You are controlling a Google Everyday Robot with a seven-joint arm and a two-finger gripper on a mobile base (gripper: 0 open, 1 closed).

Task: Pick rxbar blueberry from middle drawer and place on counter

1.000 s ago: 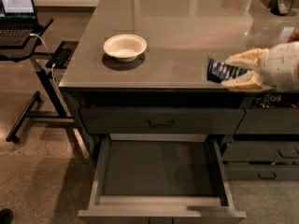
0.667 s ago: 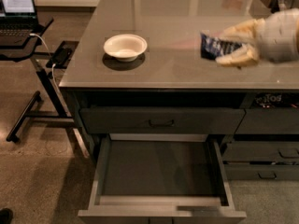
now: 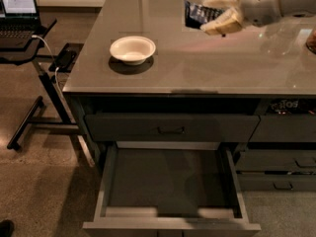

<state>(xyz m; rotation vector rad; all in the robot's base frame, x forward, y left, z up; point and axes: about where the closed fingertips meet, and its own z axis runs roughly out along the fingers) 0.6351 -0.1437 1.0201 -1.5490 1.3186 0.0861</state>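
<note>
My gripper (image 3: 213, 13) reaches in from the upper right, above the far middle of the grey counter (image 3: 197, 63). Its pale fingers (image 3: 223, 24) are shut on the rxbar blueberry (image 3: 197, 14), a dark blue wrapper with white print, held in the air over the counter. The middle drawer (image 3: 168, 181) stands pulled out below the counter's front edge, and its flat grey bottom shows nothing in it.
A white bowl (image 3: 132, 49) sits on the counter's left part. A closed drawer front with a small handle (image 3: 171, 129) is above the open drawer. Narrower drawers (image 3: 276, 174) are at the right. A black laptop stand (image 3: 29, 43) with a laptop stands at the left.
My gripper has carried the rxbar blueberry up from the counter's front right edge and leftward and farther back over the counter. The bowl and drawer have not moved.
</note>
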